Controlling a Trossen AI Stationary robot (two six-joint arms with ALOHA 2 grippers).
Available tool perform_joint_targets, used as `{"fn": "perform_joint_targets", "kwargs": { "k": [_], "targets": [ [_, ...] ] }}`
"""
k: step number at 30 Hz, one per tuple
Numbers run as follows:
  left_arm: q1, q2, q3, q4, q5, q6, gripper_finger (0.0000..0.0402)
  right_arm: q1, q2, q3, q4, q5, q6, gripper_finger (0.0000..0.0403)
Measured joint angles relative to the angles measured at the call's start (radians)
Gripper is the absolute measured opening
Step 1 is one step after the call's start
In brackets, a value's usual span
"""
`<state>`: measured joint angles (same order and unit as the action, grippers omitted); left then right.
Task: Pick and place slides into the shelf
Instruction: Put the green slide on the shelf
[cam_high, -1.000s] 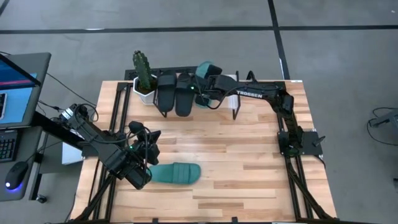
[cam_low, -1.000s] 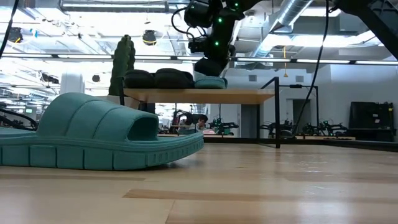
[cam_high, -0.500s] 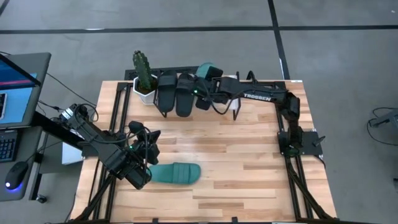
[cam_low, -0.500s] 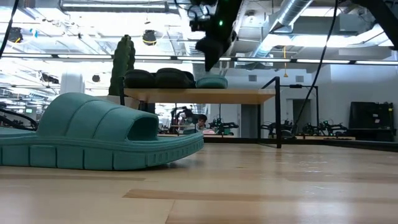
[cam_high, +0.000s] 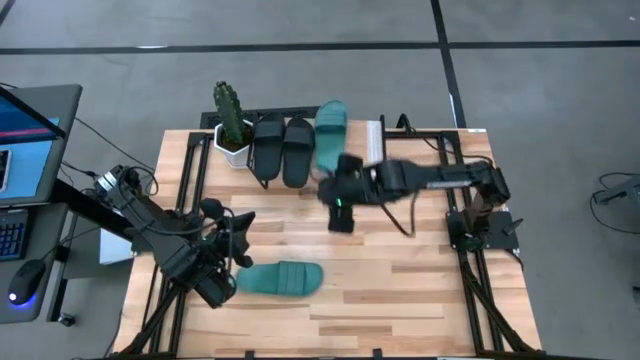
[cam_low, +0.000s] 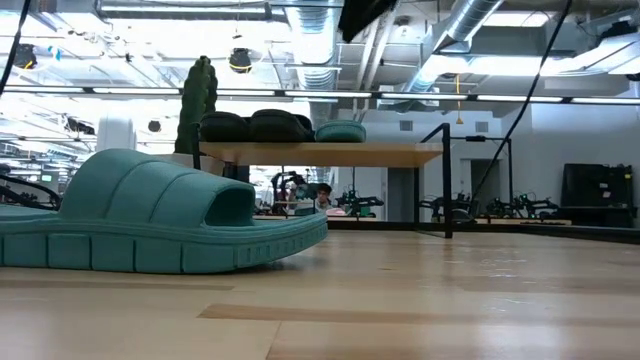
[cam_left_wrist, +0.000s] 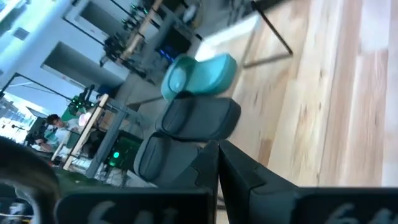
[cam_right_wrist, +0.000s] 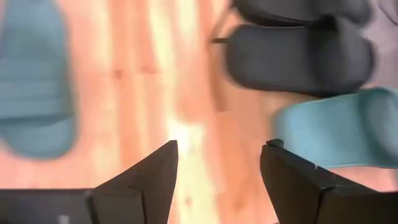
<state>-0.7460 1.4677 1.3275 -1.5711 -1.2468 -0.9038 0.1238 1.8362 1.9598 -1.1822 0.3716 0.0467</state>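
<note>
Two black slides lie side by side on the shelf at the table's far edge, and one teal slide lies to their right on it. In the low view the three rest on the shelf's wood panel. The other teal slide lies sole-down on the table near the left front. My right gripper hangs open over the table's middle, short of the shelf, holding nothing. My left gripper waits shut just left of the teal slide on the table, pointing toward the shelf.
A cactus in a white pot stands at the shelf's left end. The shelf's thin black legs stand on the table. A monitor and keyboard sit off the table's left. Bare wood lies right of the teal slide.
My right gripper has drawn back from the teal slide on the shelf, rising and moving toward the table's near edge, and now hangs over the table's middle. The teal slide has stayed on the shelf.
</note>
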Motion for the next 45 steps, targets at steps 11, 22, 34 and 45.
{"fn": "perform_joint_targets", "kwargs": {
  "k": [11, 22, 34, 45],
  "targets": [
    [-0.132, -0.077, -0.224, 0.03, -0.108, -0.171, 0.0002, 0.376, 0.034, -0.001, -0.035, 0.148, 0.142, 0.0174],
    [-0.16, -0.077, -0.289, 0.563, 0.361, 0.582, 0.0002, 0.548, 0.062, -0.004, -0.125, 0.457, 0.38, 0.0156],
    [-0.075, -0.076, -0.326, 0.778, 0.509, 1.156, 0.0002, 0.651, 0.065, -0.014, -0.382, 0.655, 0.869, 0.0153],
    [0.018, -0.075, -0.429, 0.919, 0.529, 1.496, 0.0002, 0.756, 0.067, -0.154, -0.389, 0.705, 1.13, 0.0148]
  ]
}}
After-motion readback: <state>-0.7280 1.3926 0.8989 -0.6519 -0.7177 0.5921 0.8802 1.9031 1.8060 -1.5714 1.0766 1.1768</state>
